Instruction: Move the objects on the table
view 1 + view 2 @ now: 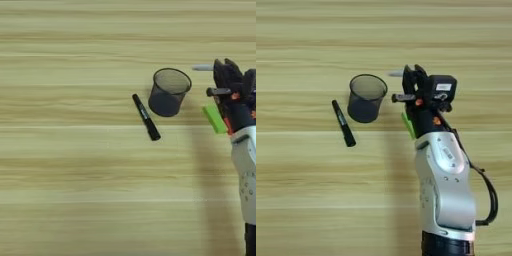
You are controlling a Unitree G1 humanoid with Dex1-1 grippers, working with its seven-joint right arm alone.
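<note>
My right gripper reaches in from the bottom right and hangs just right of the black mesh cup. A white-barrelled marker's pale end sticks out to the left from behind the gripper; the rest of it is hidden. The small green block lies on the table below the gripper, half covered by the wrist in the right eye view. A black marker lies slanted to the left of the cup, apart from it. The red pen shows only in part, in the left eye view.
The mesh cup stands upright with its mouth tipped toward the camera. My silver forearm covers the table from the bottom edge up to the gripper. A black cable loops off the forearm's right side.
</note>
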